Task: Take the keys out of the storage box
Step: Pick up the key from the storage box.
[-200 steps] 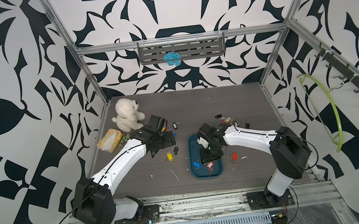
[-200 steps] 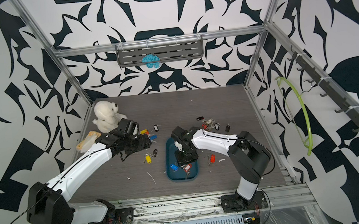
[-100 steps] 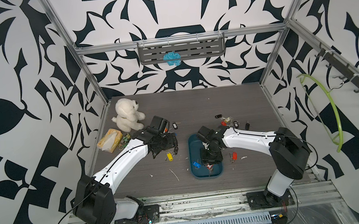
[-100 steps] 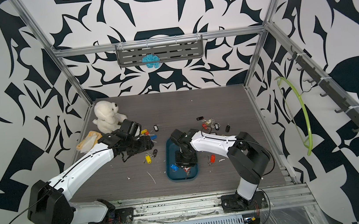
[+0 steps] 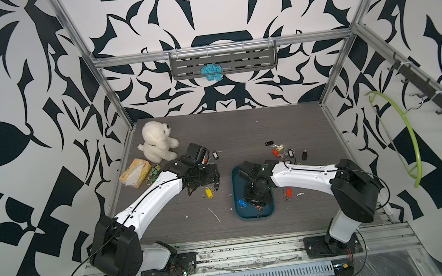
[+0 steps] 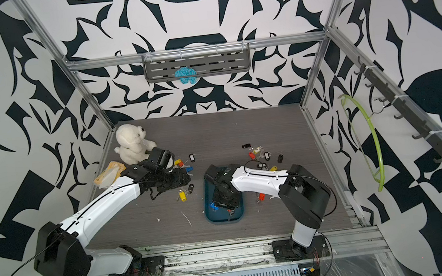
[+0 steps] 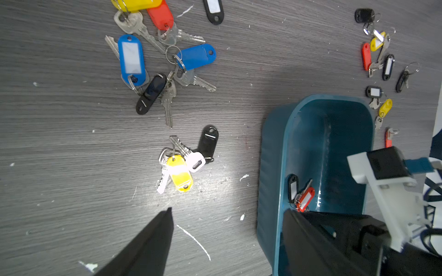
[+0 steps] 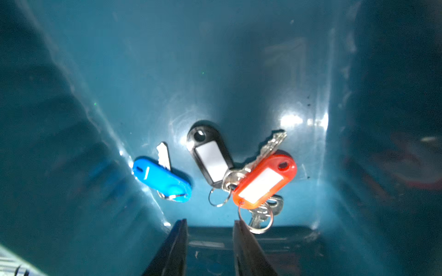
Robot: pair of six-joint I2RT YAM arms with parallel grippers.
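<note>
The storage box (image 5: 235,188) (image 6: 207,202) is a teal tray on the table, in both top views. My right gripper (image 8: 210,222) (image 5: 257,205) reaches down inside it, open by a narrow gap that holds nothing. Just beyond its tips lie keys: a blue-tagged key (image 8: 162,178), a black tag (image 8: 211,160) and a red tag (image 8: 264,181) with a ring touching one fingertip. My left gripper (image 7: 228,210) (image 5: 213,176) hangs wide open beside the box wall (image 7: 272,167), above bare table. A yellow-tagged key bunch (image 7: 179,172) lies just ahead of it.
More keys lie loose on the table, a blue-tagged group (image 7: 153,62) and a cluster behind the box (image 5: 280,149). A red-tagged key (image 5: 288,192) lies right of the box. A white plush bear (image 5: 156,141), yellow tissue packet (image 5: 134,172) and green keychain (image 5: 154,171) sit at the back left.
My right gripper has sunk toward the near end of the box and its jaws have narrowed. My left gripper has drifted slightly toward the box, still open.
</note>
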